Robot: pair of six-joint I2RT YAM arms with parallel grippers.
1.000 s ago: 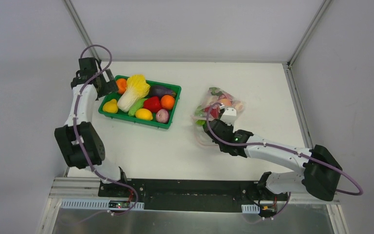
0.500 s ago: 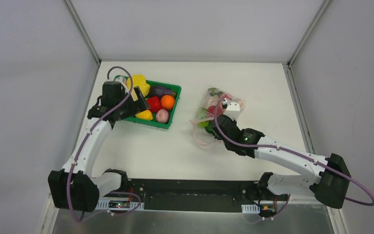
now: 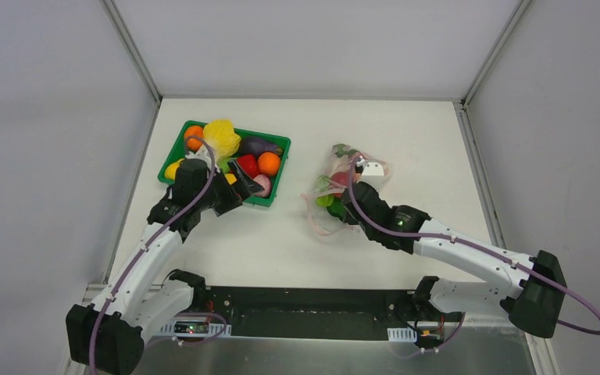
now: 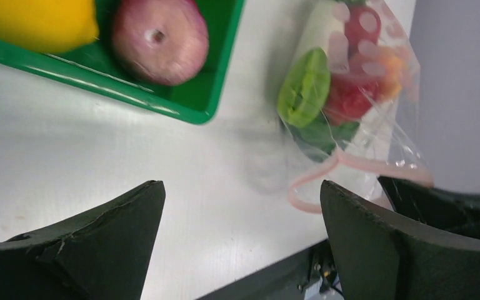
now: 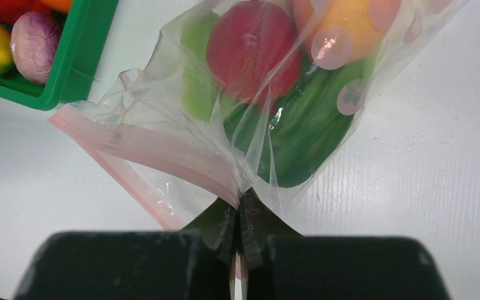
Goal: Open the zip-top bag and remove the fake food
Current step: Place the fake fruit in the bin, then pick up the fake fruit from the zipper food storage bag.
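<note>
The clear zip-top bag (image 3: pixel 345 176) lies right of centre, its pink zip strip (image 5: pixel 156 150) facing the near left. The fake food shows inside it: a red fruit (image 5: pixel 253 50), an orange one (image 5: pixel 344 25) and green leaves (image 5: pixel 306 137). My right gripper (image 3: pixel 342 205) is shut on the bag's zip edge, pinching the plastic in the right wrist view (image 5: pixel 240 200). My left gripper (image 3: pixel 234 191) is open and empty over the tray's near edge. In the left wrist view (image 4: pixel 240 187) it faces the bag (image 4: pixel 362 94), well short of it.
A green tray (image 3: pixel 285 142) at the left holds a napa cabbage (image 3: pixel 220 134), oranges, an eggplant (image 3: pixel 256 145), a red pepper (image 3: pixel 248 166), a purple onion (image 4: pixel 159 40) and a lemon (image 4: pixel 37 22). Grey walls enclose the white table.
My left arm has swung from the tray's far left corner across to its near edge, towards the table's middle. My right gripper has shifted slightly towards the back while holding the bag.
</note>
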